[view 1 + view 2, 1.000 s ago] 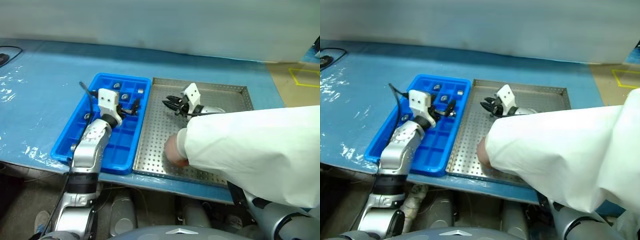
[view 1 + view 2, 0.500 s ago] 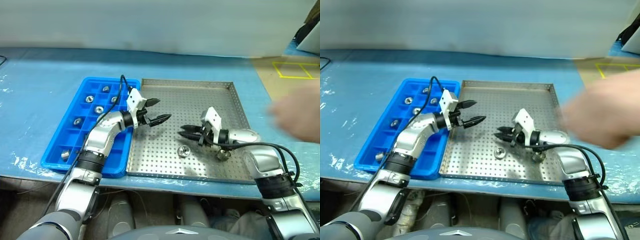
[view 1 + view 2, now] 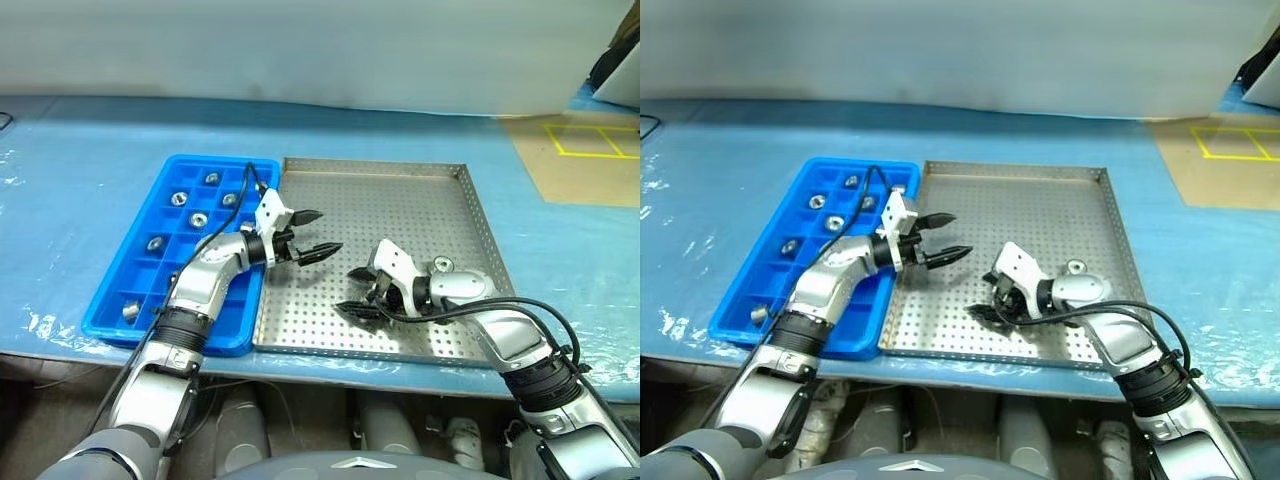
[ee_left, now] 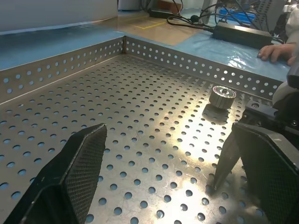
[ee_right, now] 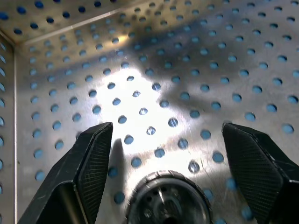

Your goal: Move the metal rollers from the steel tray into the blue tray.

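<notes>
A: Where does the right gripper [image 3: 357, 291] stand?

B: It hangs low over the near part of the steel tray [image 3: 420, 190], at about 6 o'clock on its perforated floor. Its two black fingers are spread wide and hold nothing. In the right wrist view, one of the metal rollers [image 5: 168, 200] lies on the tray floor between the fingers [image 5: 91, 161], close in toward the gripper's base. Whether either finger touches it cannot be told.

A: And the left gripper [image 3: 314, 233]?

B: It reaches across the blue tray's right rim and hovers over the left side of the steel tray, near 9 o'clock, pointing toward 3 o'clock. Its fingers also stand apart and empty.

A: Are there other rollers in the steel tray?

B: A second roller [image 3: 443, 265] lies just beyond the right wrist, toward 4 o'clock on the floor, near the right rim. The left wrist view shows that one [image 4: 221, 96] ahead of the left gripper, well apart from it, close to the perforated side wall.

A: What about the blue tray [image 3: 120, 290]?

B: It lies on the blue-sheeted counter [image 3: 80, 160], touching or just beside the steel tray's left rim. Several rollers already lie in its square compartments: a cluster at its far end, around 12 o'clock, such as this one [image 3: 179, 198], and a single one [image 3: 130, 311] at its near left corner, about 7 o'clock.
</notes>
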